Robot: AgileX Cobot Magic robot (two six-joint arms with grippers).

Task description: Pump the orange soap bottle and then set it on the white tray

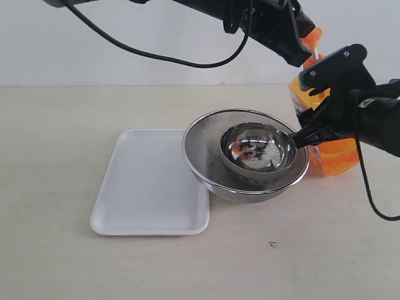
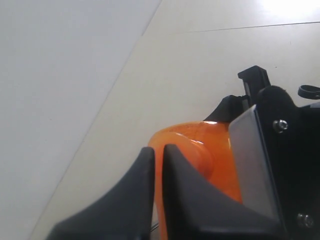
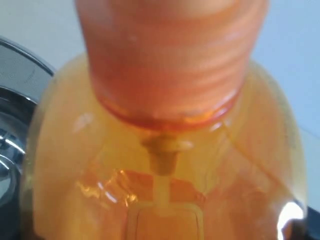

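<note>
Press down along the upright axis of the tall clear orange soap bottle, on the table beside the nested steel bowls, apart from the flat white tray, with the left end effector pressed together atop its pump, right end effector apparently clamping its body.

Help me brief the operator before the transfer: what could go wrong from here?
1. The steel bowls sit between the orange soap bottle and the white tray, and the larger one seems to overlap the tray's edge. A low carry could knock them.
2. The left gripper, shut, has only its tips on the rounded pump head, so it may slip off when pressing.
</note>
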